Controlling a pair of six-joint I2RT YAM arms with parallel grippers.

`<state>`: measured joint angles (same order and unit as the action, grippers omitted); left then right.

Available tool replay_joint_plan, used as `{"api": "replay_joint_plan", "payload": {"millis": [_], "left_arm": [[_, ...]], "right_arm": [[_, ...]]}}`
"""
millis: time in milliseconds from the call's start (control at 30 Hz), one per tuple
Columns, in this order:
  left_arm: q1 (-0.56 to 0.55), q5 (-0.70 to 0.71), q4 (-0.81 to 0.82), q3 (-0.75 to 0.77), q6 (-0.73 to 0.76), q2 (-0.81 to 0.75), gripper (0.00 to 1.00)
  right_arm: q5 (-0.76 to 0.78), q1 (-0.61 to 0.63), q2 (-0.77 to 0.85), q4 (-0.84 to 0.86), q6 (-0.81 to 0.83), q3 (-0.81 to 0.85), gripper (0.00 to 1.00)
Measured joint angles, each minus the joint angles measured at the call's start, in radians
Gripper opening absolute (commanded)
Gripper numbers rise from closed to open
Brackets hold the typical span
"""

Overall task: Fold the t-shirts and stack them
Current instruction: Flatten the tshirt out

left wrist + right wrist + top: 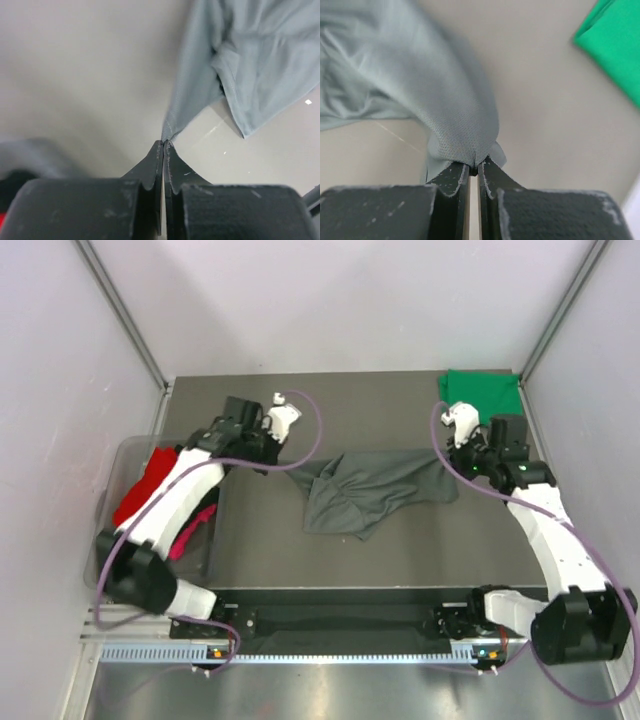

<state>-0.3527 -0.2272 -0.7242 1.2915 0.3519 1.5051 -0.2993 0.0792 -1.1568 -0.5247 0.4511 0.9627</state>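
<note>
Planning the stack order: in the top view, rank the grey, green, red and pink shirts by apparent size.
Largest to smallest: grey shirt, green shirt, red shirt (left arm hides part, so its rank against green is unsure), pink shirt.

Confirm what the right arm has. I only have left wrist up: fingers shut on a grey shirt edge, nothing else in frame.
Observer: The right gripper is shut on another edge of the same dark grey t-shirt. The shirt spans between it and the left gripper.
Operator: Anything else lying on that side?
Observer: A bright green t-shirt lies at the far right corner of the table. It is just beyond the right gripper and apart from the grey one.
</note>
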Motion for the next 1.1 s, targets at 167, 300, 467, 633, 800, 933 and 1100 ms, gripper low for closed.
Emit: {"api": "replay_joint_plan", "payload": {"millis": [167,300,467,633,800,933,1100], "left_arm": [[0.003,0.019,0.004,-0.059,0.018,-0.329,0.00],[0.018,0.000,-0.048,-0.071,0.032,-0.438,0.00],[0.053,-0.014,-0.113,-0.064,0.043,-0.478,0.00],[0.066,0.011,-0.094,0.002,0.044,-0.450,0.00],[0.066,0.048,0.035,-0.042,0.062,-0.393,0.00],[0.066,0.094,0.125,-0.101,0.053,-0.280,0.00],[0.066,0.163,0.239,-0.117,-0.001,-0.081,0.00]], "right_arm": [[-0.064,-0.025,0.149,-0.129,0.051,0.083,0.02],[-0.123,-0.026,0.288,-0.266,0.111,0.126,0.01],[-0.140,-0.029,0.440,-0.364,0.114,0.181,0.00],[-0.096,-0.083,0.450,-0.294,0.056,0.225,0.00],[-0.088,-0.188,0.253,-0.187,-0.010,0.223,0.00],[-0.103,-0.249,0.009,-0.120,-0.047,0.208,0.02],[-0.122,-0.258,-0.245,-0.117,-0.067,0.167,0.02]]}}
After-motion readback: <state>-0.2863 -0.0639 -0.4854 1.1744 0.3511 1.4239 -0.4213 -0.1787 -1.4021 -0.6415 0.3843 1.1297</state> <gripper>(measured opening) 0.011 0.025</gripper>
